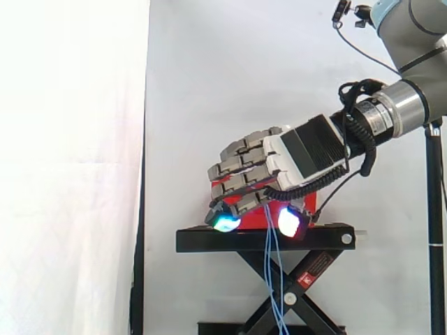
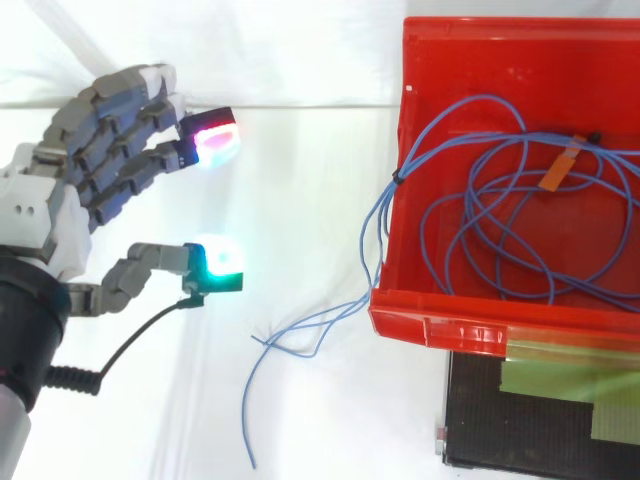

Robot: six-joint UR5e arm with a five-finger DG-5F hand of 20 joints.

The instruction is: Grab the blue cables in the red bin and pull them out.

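The red bin (image 2: pixel 440 325) stands on a black scissor stand (image 1: pixel 209 239). Thin blue cables (image 2: pixel 398 176) lie coiled inside it, with a bundle draped over its left wall. Their loose ends (image 2: pixel 290 342) trail away below the bin, and in the side view the blue cables (image 1: pixel 273 279) hang down in front of the stand. My hand (image 2: pixel 45 215) hovers left of the bin, well apart from the cables, open with relaxed fingers and nothing in it. In the side view the hand (image 1: pixel 286 157) sits in front of the bin (image 1: pixel 221 185), pads glowing just above the stand's top.
A small orange tag (image 2: pixel 562 166) is fixed on the cables inside the bin. Greenish tape (image 2: pixel 560 380) lies on the stand's black top beside the bin's near wall. White curtain hangs behind and white ground spreads under the hand.
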